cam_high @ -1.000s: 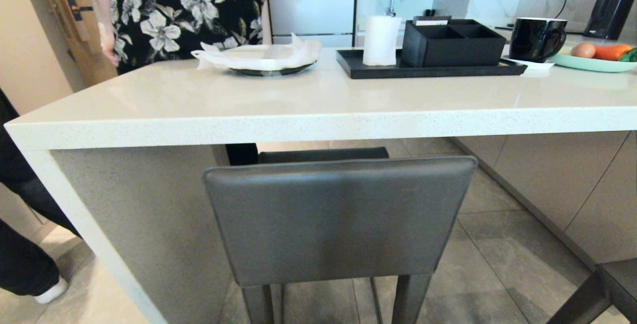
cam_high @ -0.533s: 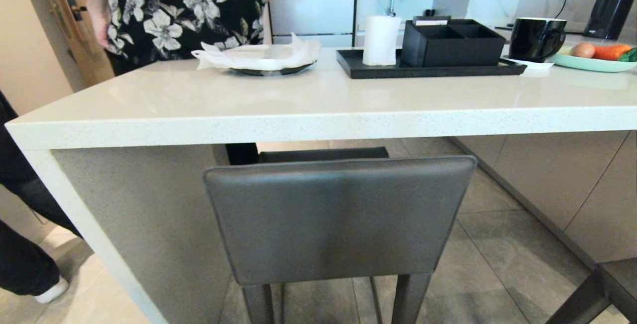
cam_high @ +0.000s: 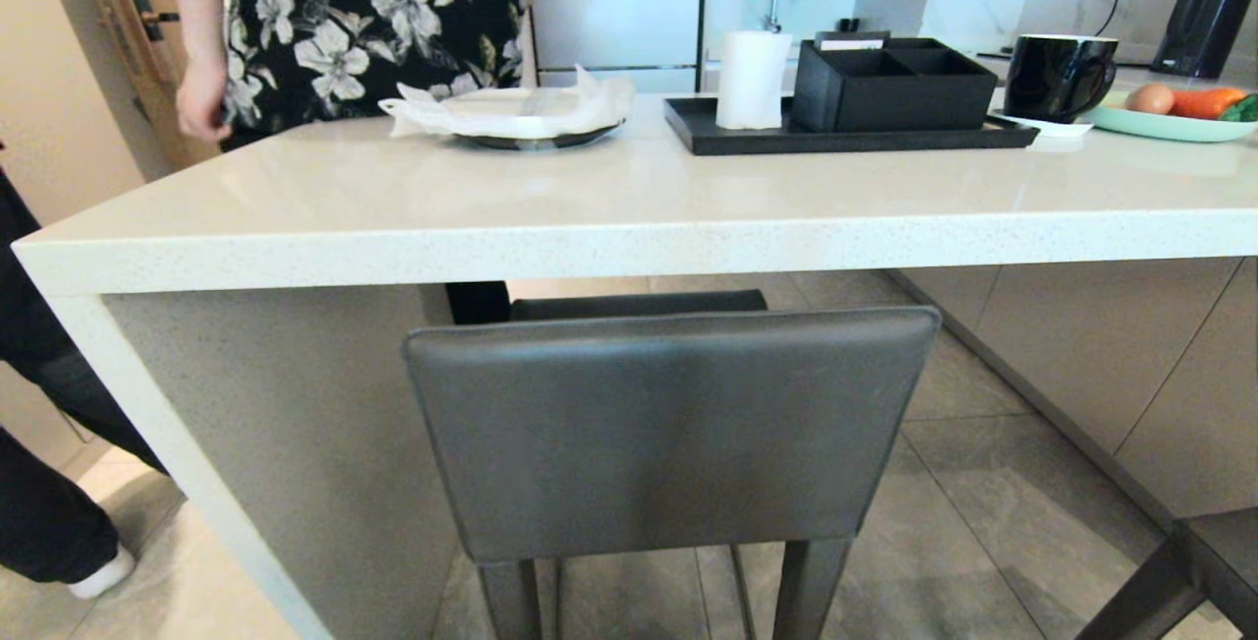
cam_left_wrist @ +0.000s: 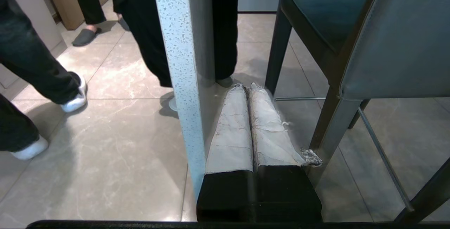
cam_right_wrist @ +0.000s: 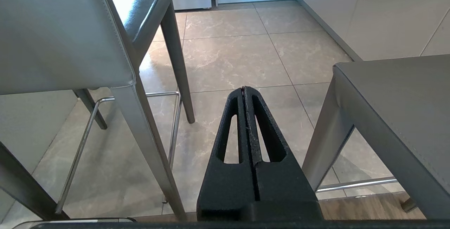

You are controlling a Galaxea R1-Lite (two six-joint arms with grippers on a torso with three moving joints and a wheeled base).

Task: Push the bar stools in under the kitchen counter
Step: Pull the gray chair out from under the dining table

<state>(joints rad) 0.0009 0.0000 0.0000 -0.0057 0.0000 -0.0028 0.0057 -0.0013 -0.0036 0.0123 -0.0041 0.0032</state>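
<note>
Seemingly the job had barely begun. Straight ahead at twelve o'clock stood the near dark grey leather bar stool with a low rectangular backrest (cam_high: 670, 434); its square seat reached partly beneath the long white speckled stone table (cam_high: 629, 237), but the backrest stood well clear of the slab's front edge, so by my reading a push was still owed. The grey slab side panel (cam_high: 285, 443) rose just beside it at ten o'clock. A second matching grey leather stool (cam_high: 1214, 552) showed only as a corner at four o'clock, well apart from the table edge and apparently not tucked in at all.

Neither arm appeared in the head view. The left gripper (cam_left_wrist: 248, 87), with its tape-wrapped jaws pressed together and empty, hung low between the side panel and the near stool's rear leg. The right gripper (cam_right_wrist: 245, 90), its black jaws likewise clenched on nothing, pointed at the tiled floor (cam_right_wrist: 239, 53) between the two stools. Both touched nothing.

A person in a flowered black top (cam_high: 393, 21) stood at eleven o'clock beyond the table.
</note>
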